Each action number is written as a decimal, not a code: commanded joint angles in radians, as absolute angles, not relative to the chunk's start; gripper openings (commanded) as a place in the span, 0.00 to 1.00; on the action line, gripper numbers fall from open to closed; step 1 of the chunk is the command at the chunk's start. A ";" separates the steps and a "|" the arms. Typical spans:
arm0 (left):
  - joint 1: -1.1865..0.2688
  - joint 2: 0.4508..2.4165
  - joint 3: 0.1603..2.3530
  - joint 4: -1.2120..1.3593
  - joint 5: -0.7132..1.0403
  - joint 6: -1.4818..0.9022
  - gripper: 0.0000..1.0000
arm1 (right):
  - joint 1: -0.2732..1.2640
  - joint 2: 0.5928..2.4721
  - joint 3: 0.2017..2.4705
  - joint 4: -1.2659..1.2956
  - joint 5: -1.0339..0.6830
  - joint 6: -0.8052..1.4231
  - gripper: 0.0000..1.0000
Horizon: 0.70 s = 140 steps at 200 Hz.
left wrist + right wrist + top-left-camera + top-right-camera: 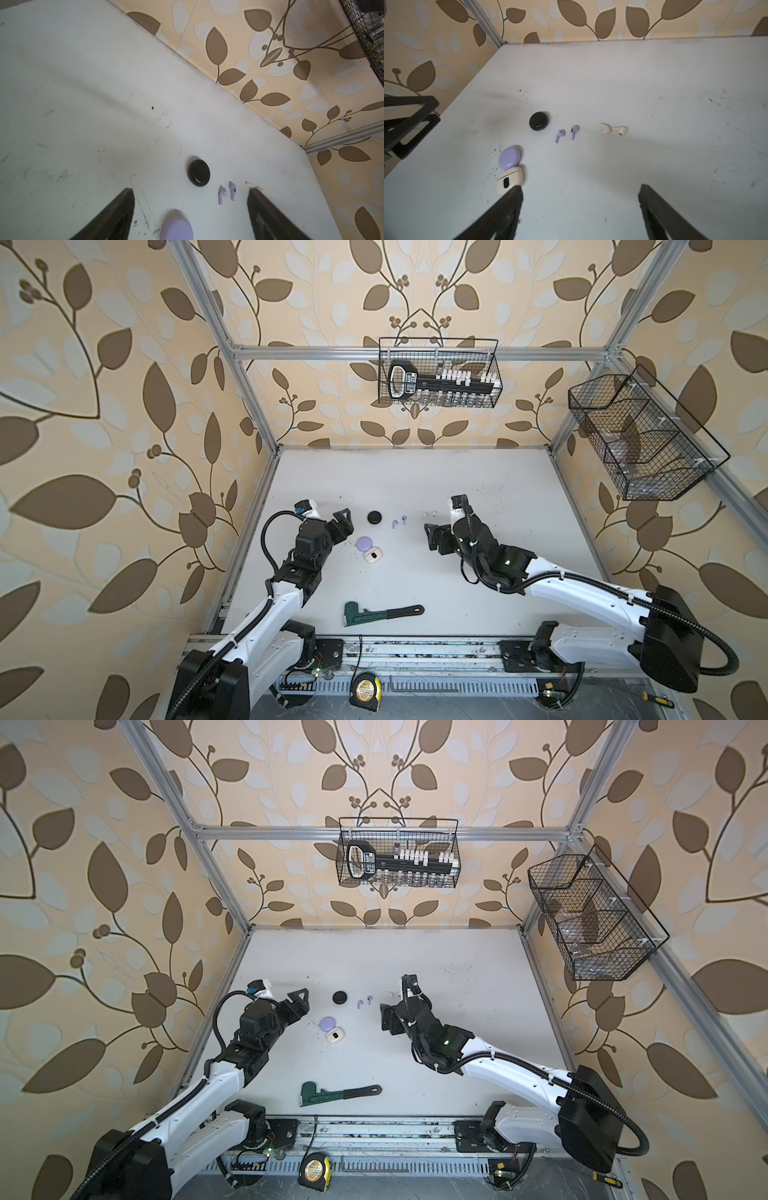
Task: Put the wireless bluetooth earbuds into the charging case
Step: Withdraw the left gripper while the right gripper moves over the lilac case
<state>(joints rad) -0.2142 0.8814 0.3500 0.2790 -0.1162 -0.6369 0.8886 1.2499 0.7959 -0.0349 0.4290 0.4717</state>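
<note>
Right wrist view: right gripper [580, 188] jaws spread wide; only bare table [664, 87] shows between the two fingers; nothing pinched. White case [509, 180] lies just beside one fingertip, its near edge hidden behind that finger, a dark oval on its upper face; lilac case [508, 158] touches it on the far side, lid down. Black case [538, 121] sits further ahead of the same finger, lid down, apart from the other two. Lilac earbuds [560, 135] lie ahead of the jaw gap, side by side, not touching, near the black case; both on the table, outside any case. White earbuds [605, 127] lie ahead too, nearer the line of the other finger, close together end to end; whether they touch cannot be told.

Left wrist view: left gripper [190, 191] jaws likewise spread, gripping nothing; lilac case shows in the gap between the fingers, cut by the frame edge; black case ahead of the gap; lilac earbuds ahead, nearer one finger; a white earbud peeks past that fingertip.

Both top views: grippers face each other across the group, both clear of every case and earbud; lilac case just ahead of the left jaws, not inside them; white earbuds nearest the right arm. Green-headed wrench [382, 612] lies nearer the arm bases than both grippers, well apart from the cases.
</note>
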 commanded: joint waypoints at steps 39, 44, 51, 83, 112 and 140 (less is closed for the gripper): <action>-0.204 0.879 0.355 0.306 -0.218 -0.681 0.92 | 0.948 1.333 0.952 -0.110 0.544 0.545 1.00; -0.204 0.885 0.357 0.304 -0.216 -0.682 0.92 | 0.955 1.323 0.953 -0.117 0.582 0.554 1.00; -0.204 0.890 0.362 0.294 -0.219 -0.684 0.92 | 0.968 1.303 0.945 -0.103 0.630 0.541 1.00; -0.204 0.880 0.359 0.288 -0.247 -0.696 0.93 | 0.902 1.271 0.901 -0.030 0.364 0.405 1.00; -0.204 0.881 0.373 0.226 -0.326 -0.729 0.93 | 0.907 1.443 1.055 -0.146 0.257 0.387 1.00; -0.204 0.893 0.375 0.199 -0.395 -0.765 0.93 | 0.991 1.659 1.234 -0.265 0.282 0.346 0.95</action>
